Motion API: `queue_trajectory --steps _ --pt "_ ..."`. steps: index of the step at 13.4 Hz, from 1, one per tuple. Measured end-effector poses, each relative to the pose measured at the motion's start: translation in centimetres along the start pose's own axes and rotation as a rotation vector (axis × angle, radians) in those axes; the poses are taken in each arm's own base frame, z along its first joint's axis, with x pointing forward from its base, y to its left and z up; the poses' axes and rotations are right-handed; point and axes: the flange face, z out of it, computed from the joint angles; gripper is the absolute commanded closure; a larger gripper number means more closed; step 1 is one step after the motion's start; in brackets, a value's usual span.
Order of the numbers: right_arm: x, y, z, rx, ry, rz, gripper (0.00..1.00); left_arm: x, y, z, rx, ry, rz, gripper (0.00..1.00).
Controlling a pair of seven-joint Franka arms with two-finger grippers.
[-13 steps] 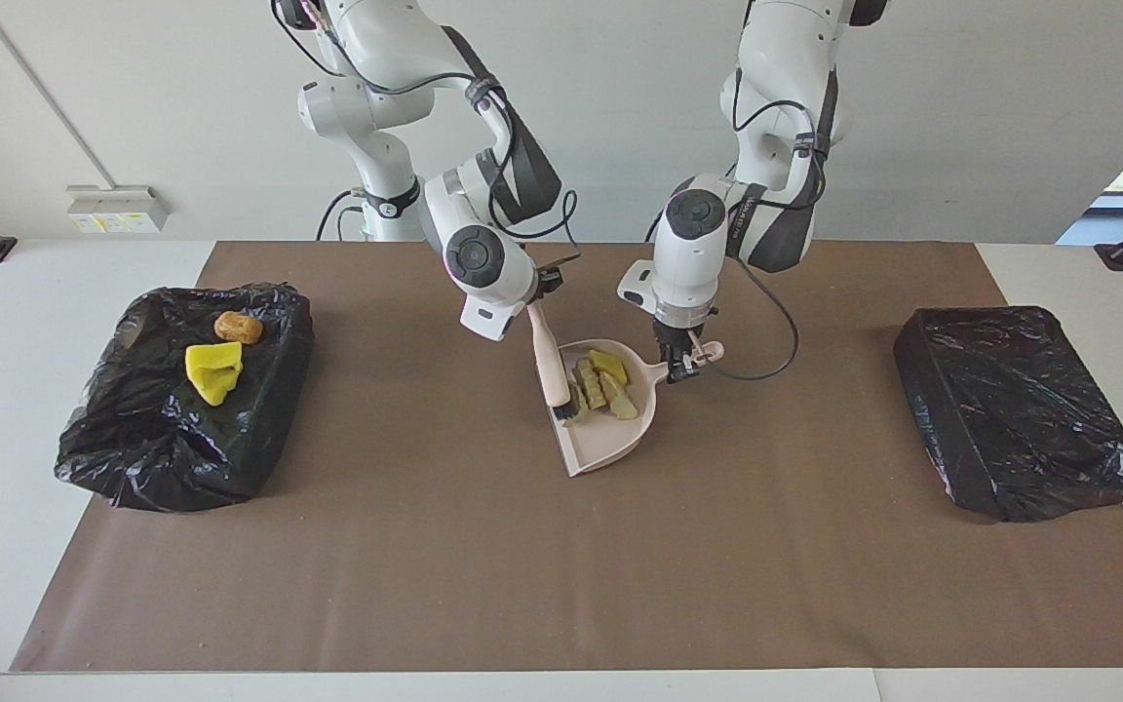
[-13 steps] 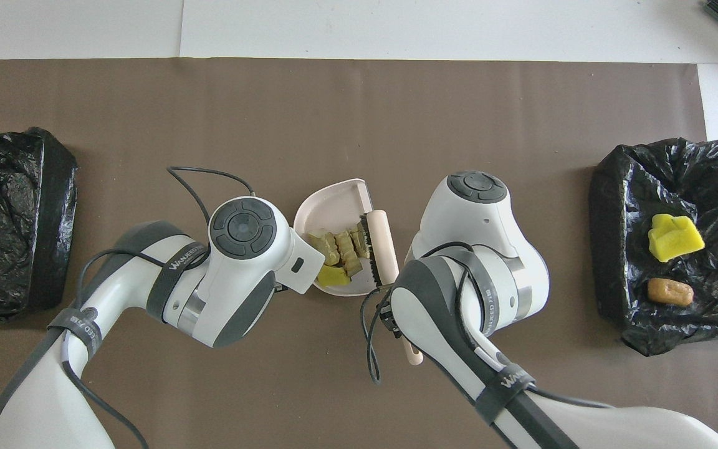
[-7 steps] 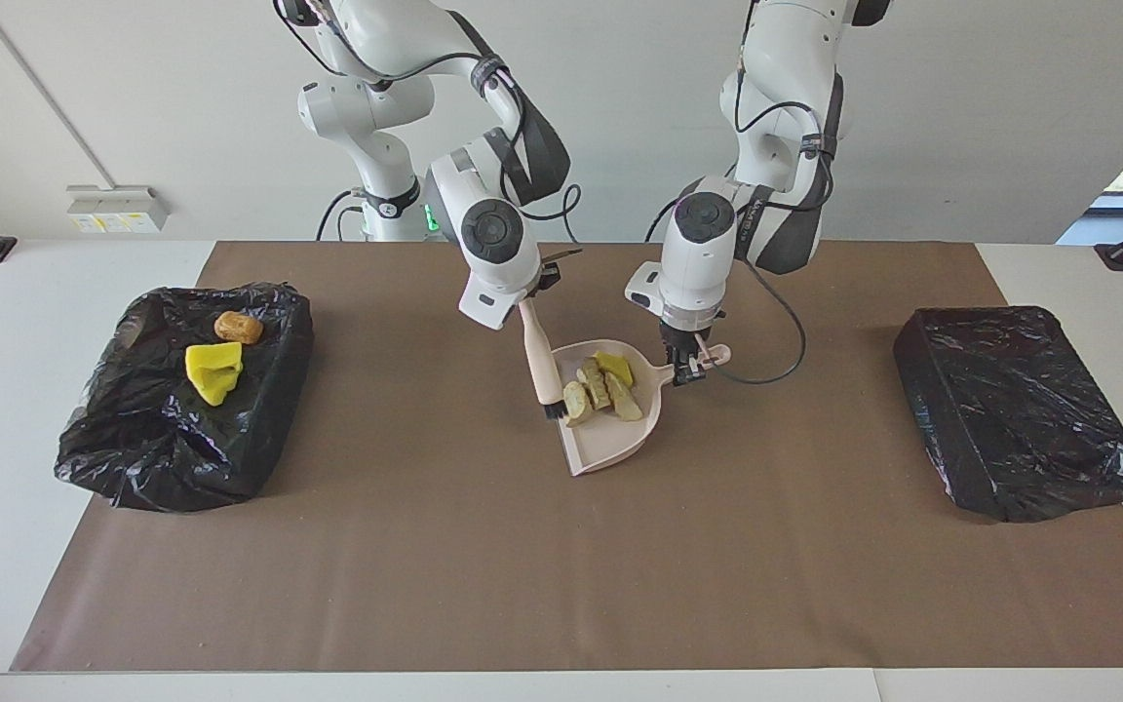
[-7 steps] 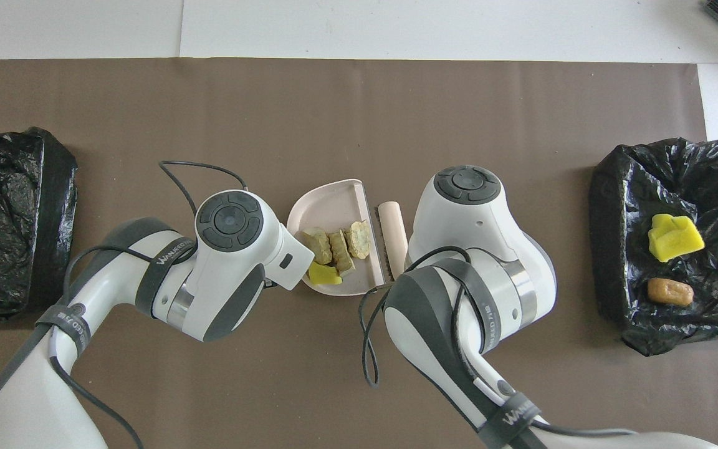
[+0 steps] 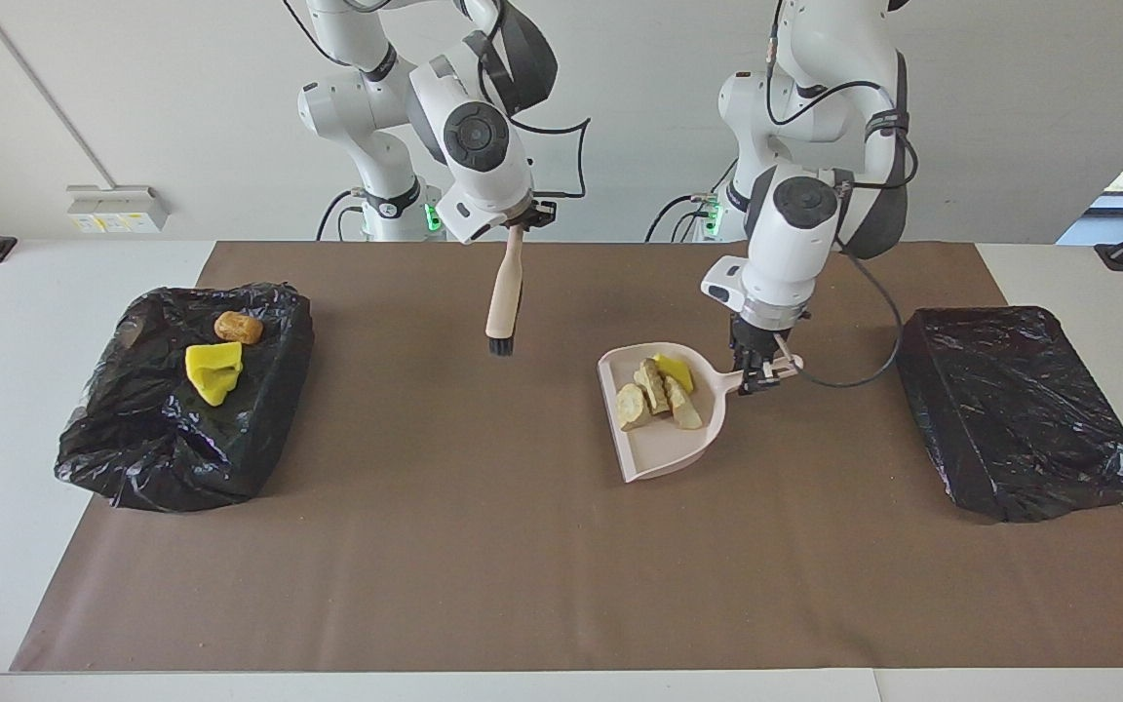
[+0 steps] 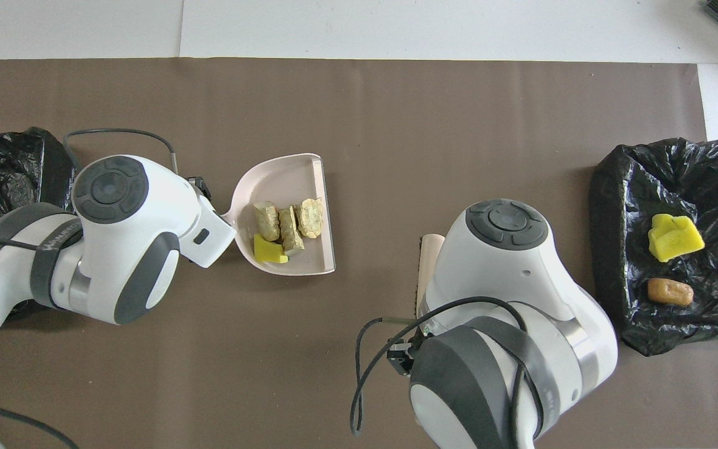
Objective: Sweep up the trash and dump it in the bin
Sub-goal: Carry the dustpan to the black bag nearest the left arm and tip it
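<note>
Left gripper (image 5: 761,375) clamped on dustpan (image 5: 664,444) handle — trash (image 5: 657,388) inside, right gripper (image 5: 521,216) gripping brush (image 5: 503,297) upright, raised beside the dustpan, toward the right arm's end.

My trash is split in two lots. Four lumps, three tan-olive chunks (image 5: 654,388) and a bright yellow spongy piece (image 5: 676,371), huddle touching in my pink dustpan (image 5: 664,448). A yellow piece (image 5: 212,371) and an orange-brown chunk (image 5: 238,327) lie apart in the black-lined bin (image 5: 172,458).

Table (image 5: 74,546) (brown mat (image 5: 484,546), bags (image 5: 1020,409))
</note>
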Motion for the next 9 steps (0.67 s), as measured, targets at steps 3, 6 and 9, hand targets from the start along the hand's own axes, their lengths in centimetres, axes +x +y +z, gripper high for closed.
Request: queue_trajectory --steps 3,6,9 --pt "-2.5 -3.8 7.0 -0.026 0.055 0.014 1.0 -10.5 -1.8 -4.0 0.032 -0.01 0.001 1.0" --pt "-4.3 -5.9 13.8 -0.052 0.111 -0.028 1.0 -21.2 -2.5 -7.2 0.03 -0.03 -0.089 1.0" --pt "-3.4 -4.7 17.2 -0.047 0.142 -0.014 1.0 -30.4 -2.5 -10.8 0.05 -0.042 -0.137 1.0"
